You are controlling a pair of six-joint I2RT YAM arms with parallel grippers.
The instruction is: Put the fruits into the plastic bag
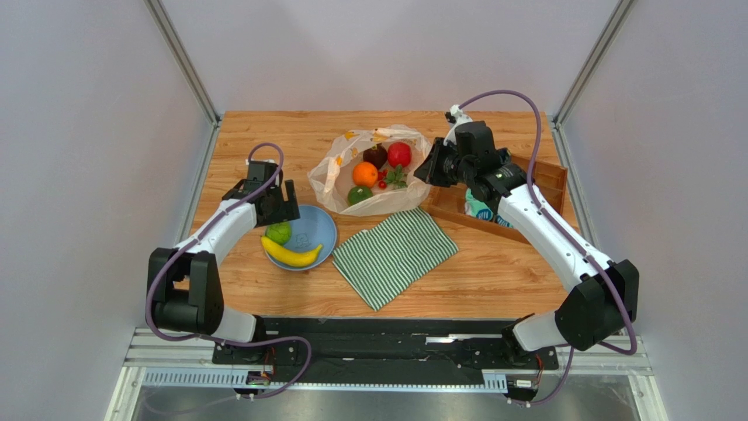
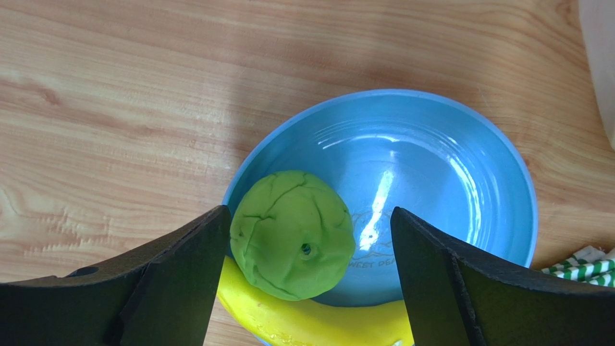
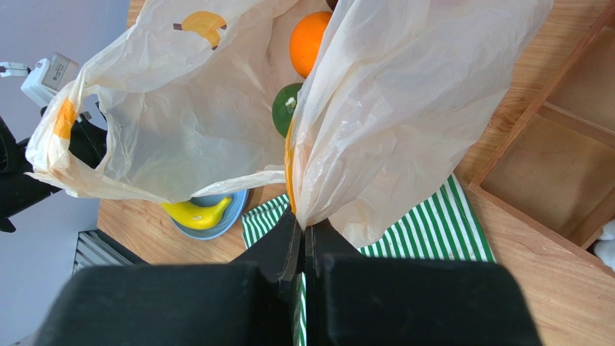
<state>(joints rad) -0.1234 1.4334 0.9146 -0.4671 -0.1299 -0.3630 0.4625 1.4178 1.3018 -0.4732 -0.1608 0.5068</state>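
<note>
At the near middle of the desk (image 1: pixel 255 298) lies a green-striped cloth (image 1: pixel 395 254); at its 9 o'clock a blue plate (image 2: pixel 447 166) carries the two fruits not yet bagged, a banana (image 2: pixel 310 326) along the near rim and a green apple (image 2: pixel 292 234) touching it on the far side; the left tool (image 2: pixel 308 220) hangs over the apple with its jaws spread wide, one finger to either side, gripping nothing. Farther back, at the cloth's 12 o'clock, the plastic bag (image 3: pixel 404 94) lies slumped with an orange (image 1: pixel 365 174), a red apple (image 1: pixel 399 154), a dark fruit (image 1: pixel 376 155), a second green fruit (image 1: pixel 358 195) and tiny berries (image 1: pixel 384 182) inside; the right tool (image 3: pixel 303 220), at the bag's 3 o'clock, is pinched tight on a fold of its rim, holding the mouth up; a wooden tray (image 1: pixel 546 180) sits at the bag's 3 o'clock, past the tool. The apple looks round, firm and light, likely to roll, so a grip across its widest middle seems soundest; the bag's film is thin, limp and slippery, best held by rim or handle loop.
</note>
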